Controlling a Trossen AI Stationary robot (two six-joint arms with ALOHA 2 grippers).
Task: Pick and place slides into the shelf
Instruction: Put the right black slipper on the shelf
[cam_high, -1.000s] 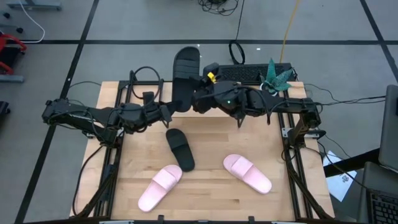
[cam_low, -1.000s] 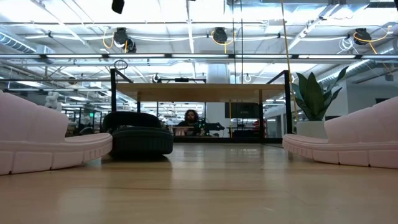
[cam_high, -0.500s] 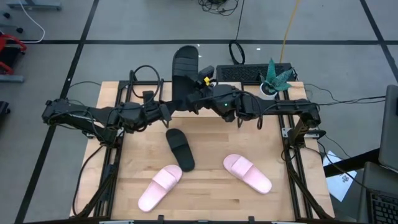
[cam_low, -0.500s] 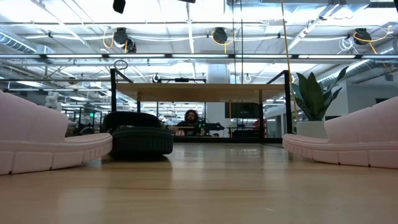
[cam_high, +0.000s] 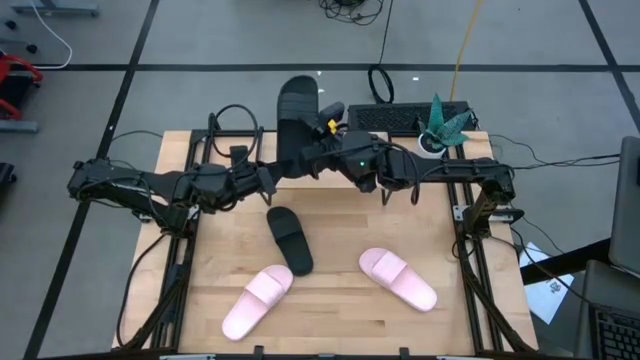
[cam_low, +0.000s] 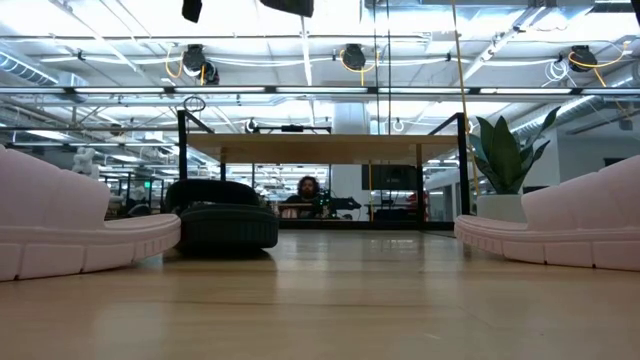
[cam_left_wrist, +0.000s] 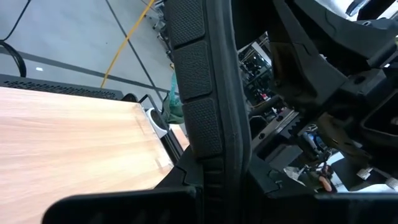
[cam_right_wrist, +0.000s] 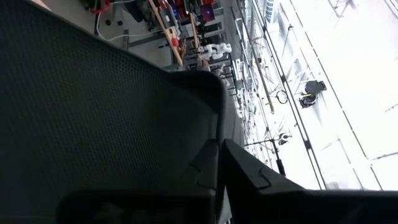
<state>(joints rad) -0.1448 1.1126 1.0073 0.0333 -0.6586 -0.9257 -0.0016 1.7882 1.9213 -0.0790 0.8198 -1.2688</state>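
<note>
Left arm: reaches in from the counter's left edge, stretched high and flat toward the middle; left claw (cam_high: 268, 180) ends at the lower end of the raised black slide (cam_high: 296, 120).
Left claw state: pinched nearly shut on the raised black slide's edge, seen in its wrist view as a ribbed black sole (cam_left_wrist: 205, 93) running up between its fingers.
Raised black slide: held up over the back of the counter (cam_high: 340, 300), long axis pointing away from the front edge, both claws at its near end.
Right arm: comes from the right rear, bent across the back toward centre; right claw (cam_high: 318, 150) beside the raised slide's right edge.
Right claw state: closed; dark textured slide surface (cam_right_wrist: 93, 124) fills its wrist view, touching not certain.
Second black slide (cam_high: 289, 240): flat mid-counter, below both claws, well apart.
Pink slides: one front left (cam_high: 257, 300), one front right (cam_high: 398, 278).
Shelf (cam_low: 320, 147): far end in low view, plank top bare.
</note>
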